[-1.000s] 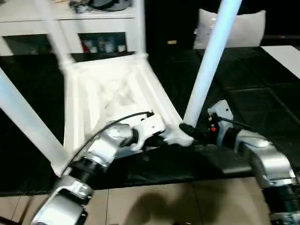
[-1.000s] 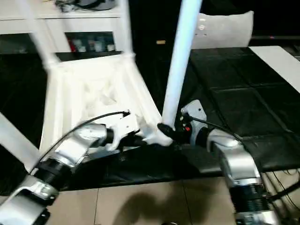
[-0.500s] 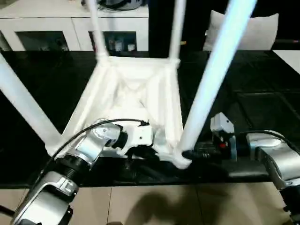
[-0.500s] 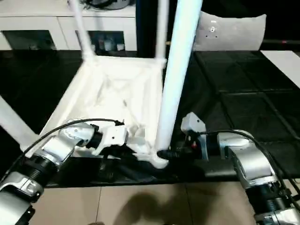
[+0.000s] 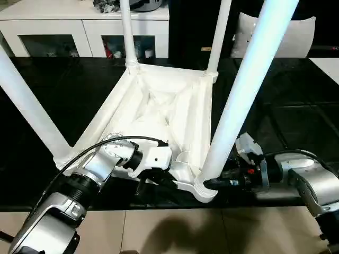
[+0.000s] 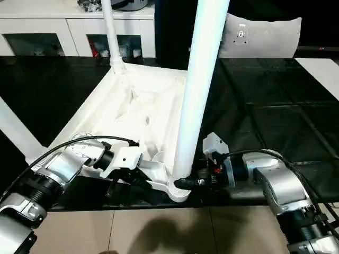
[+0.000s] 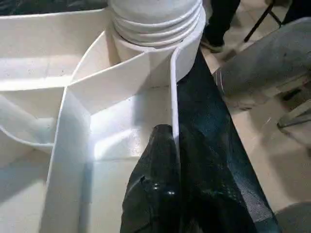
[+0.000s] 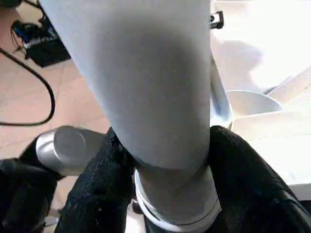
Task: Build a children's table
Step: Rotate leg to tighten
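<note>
While the children's table [image 5: 159, 106] lies upside down on the black surface [image 5: 275, 95], all four legs up, we pinch its near rim [image 7: 173, 97] with our left hand [image 5: 159, 177] and close our right hand [image 8: 160, 194] around the nearest leg [image 5: 238, 100] at its base.

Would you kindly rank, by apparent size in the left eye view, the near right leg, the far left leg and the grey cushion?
1. Near right leg, though nearness to the camera inflates it.
2. Grey cushion.
3. Far left leg, the slimmest, though being farthest shrinks it.
</note>
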